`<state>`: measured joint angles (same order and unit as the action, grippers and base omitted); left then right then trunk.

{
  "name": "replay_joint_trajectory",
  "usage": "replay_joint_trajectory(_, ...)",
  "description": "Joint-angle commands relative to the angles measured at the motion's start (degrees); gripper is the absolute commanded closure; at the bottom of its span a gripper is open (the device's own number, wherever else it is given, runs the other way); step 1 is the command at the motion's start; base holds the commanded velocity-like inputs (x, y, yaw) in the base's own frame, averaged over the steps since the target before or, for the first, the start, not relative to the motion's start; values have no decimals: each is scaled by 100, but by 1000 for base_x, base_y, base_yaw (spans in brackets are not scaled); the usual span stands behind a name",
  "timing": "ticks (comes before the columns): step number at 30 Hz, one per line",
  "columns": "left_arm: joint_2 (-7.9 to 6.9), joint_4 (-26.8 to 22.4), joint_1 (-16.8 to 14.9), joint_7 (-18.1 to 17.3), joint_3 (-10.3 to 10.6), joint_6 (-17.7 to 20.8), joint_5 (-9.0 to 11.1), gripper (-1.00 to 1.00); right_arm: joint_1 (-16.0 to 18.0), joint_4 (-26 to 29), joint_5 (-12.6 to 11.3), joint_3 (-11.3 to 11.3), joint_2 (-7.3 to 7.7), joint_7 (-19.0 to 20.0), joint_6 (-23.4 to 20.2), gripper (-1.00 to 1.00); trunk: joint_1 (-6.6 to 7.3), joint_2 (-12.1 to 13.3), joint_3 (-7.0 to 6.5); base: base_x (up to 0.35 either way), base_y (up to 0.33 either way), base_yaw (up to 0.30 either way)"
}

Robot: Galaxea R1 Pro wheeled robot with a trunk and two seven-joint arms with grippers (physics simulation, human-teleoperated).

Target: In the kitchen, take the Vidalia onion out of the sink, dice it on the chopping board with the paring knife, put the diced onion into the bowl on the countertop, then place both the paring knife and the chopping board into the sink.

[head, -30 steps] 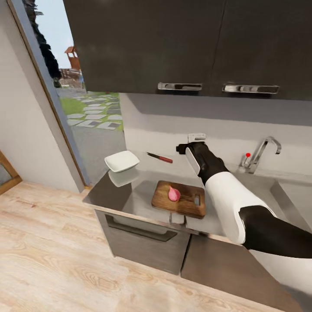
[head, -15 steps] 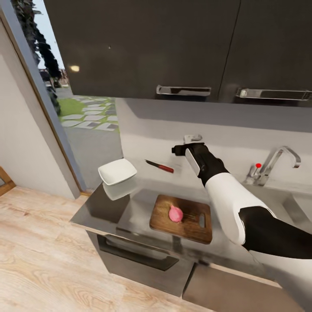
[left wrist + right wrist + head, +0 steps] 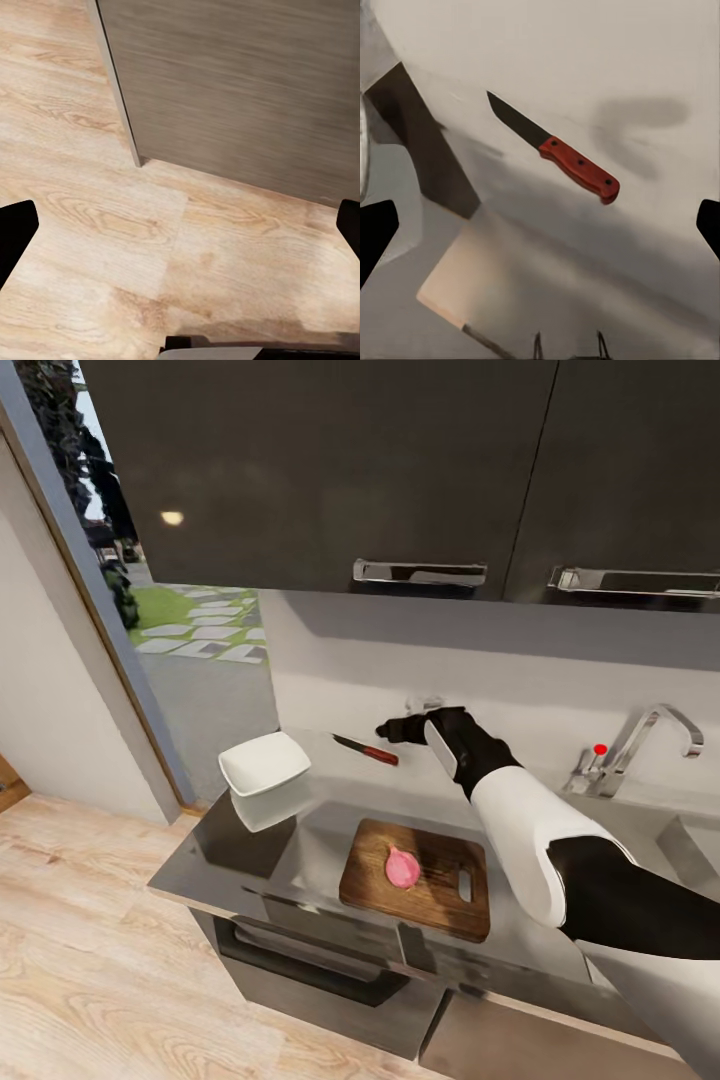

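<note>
Reaching farther toward the knife than half a second ago, the right gripper point(image 3: 392, 729) now hovers just beside the red handle of the paring knife point(image 3: 365, 749), at about 1 o'clock from it (the head has also shifted, so the whole scene sits differently). Seen from the right wrist, the fingertips point(image 3: 376, 232) stand wide apart at the frame's edges with nothing between them; the paring knife point(image 3: 556, 150) lies flat on the countertop point(image 3: 330, 815). A pink onion point(image 3: 402, 867) rests on the chopping board point(image 3: 437, 890), at 6 o'clock from the knife. The bowl point(image 3: 264, 766) sits at 9 o'clock from the knife, near the counter's end. The left gripper point(image 3: 180, 225) hangs spread open over wooden floor point(image 3: 112, 247), holding nothing.
</note>
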<state>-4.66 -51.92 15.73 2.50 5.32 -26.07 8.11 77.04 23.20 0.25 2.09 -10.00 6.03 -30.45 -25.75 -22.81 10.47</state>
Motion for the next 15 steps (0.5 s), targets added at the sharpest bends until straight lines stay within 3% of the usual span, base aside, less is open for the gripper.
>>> replay_joint_trajectory(1,-7,-5,0,25,30,-12,51,-100,4,-15,5,14,0,71,-30,-100,-4,-11,11,2,0,0)
replay_joint_trajectory(6,-8,-3,1,19,30,-12,51,-100,4,-212,66,12,0,426,-25,-100,-4,-11,11,33,0,0)
replay_joint_trajectory(12,-9,-3,1,15,30,-12,51,-100,4,-370,654,11,0,850,-16,-100,-4,-11,11,196,0,0)
replay_joint_trajectory(15,-9,-1,1,13,30,-12,51,-100,4,-400,777,6,0,997,-14,-100,-4,-11,11,293,0,0)
